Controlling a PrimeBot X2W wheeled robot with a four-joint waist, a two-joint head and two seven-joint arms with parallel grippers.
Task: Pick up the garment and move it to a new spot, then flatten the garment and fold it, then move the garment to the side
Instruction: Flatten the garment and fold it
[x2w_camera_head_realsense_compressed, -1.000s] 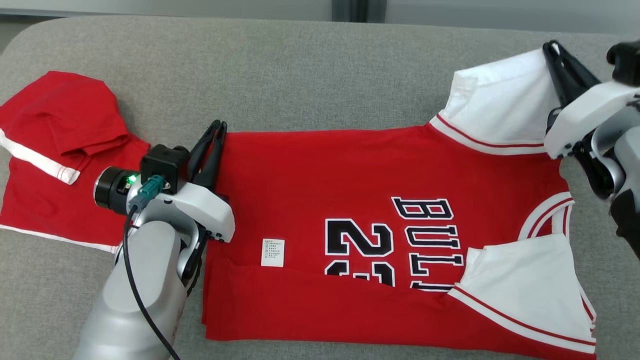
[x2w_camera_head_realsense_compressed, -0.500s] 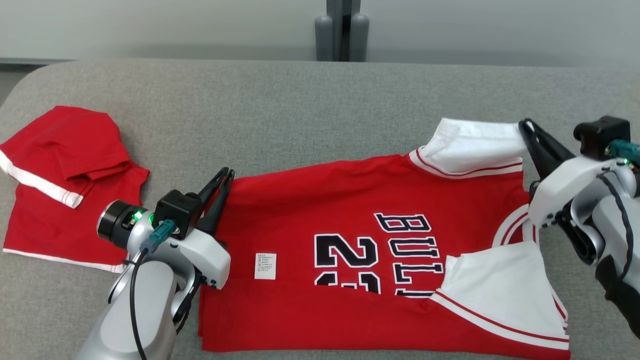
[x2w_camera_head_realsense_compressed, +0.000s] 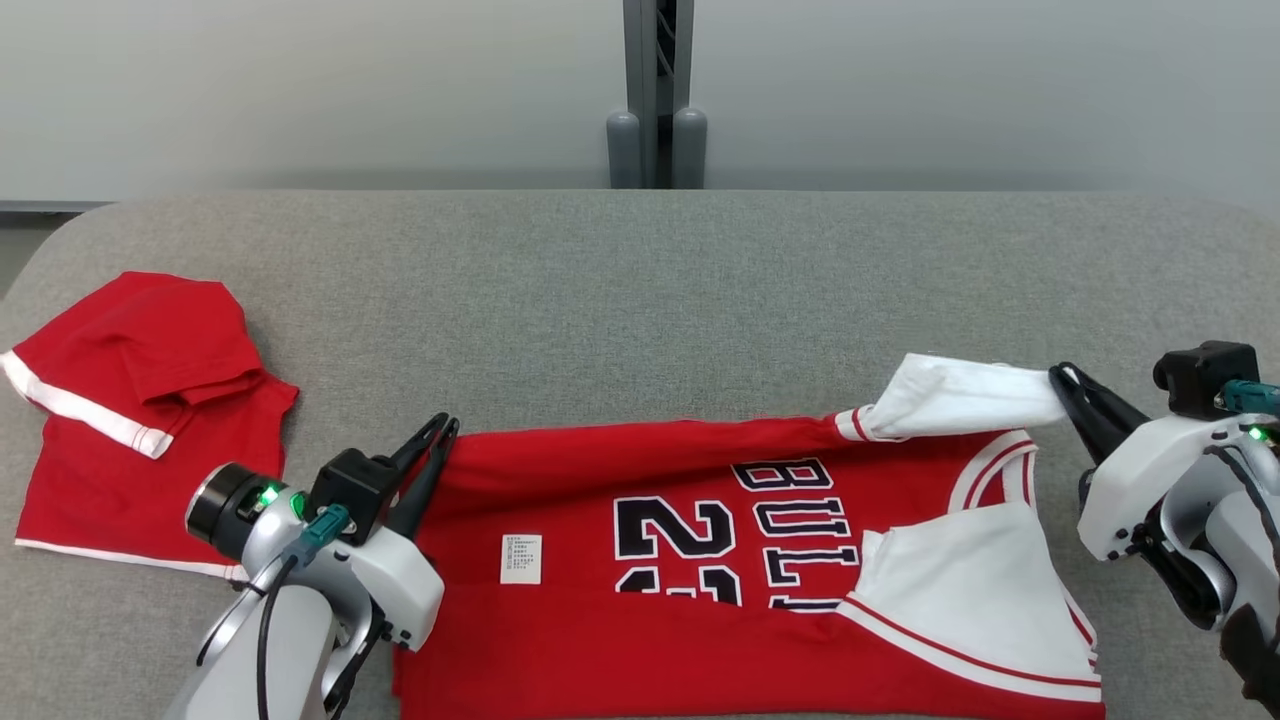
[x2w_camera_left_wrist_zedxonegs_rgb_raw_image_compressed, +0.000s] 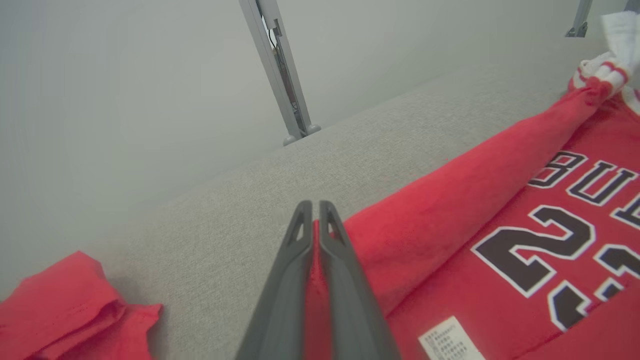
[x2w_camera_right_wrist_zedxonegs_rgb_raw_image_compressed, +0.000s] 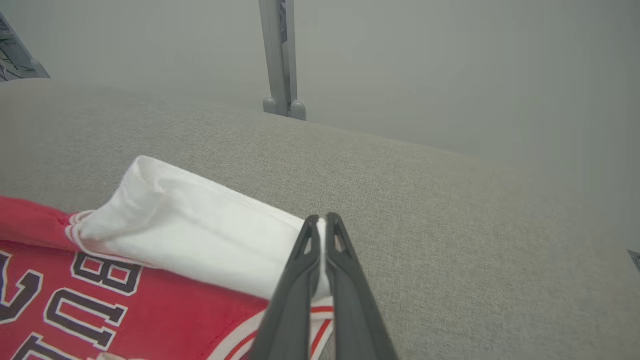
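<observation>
Grey fabric surface, pale wall, possibly glass, left gripper and right gripper, jaws closed on jersey

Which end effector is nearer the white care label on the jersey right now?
Left. The left end effector pinches a hem corner of the jersey, close to the care label; the right end effector grips the white sleeve at the jersey's far end.
</observation>
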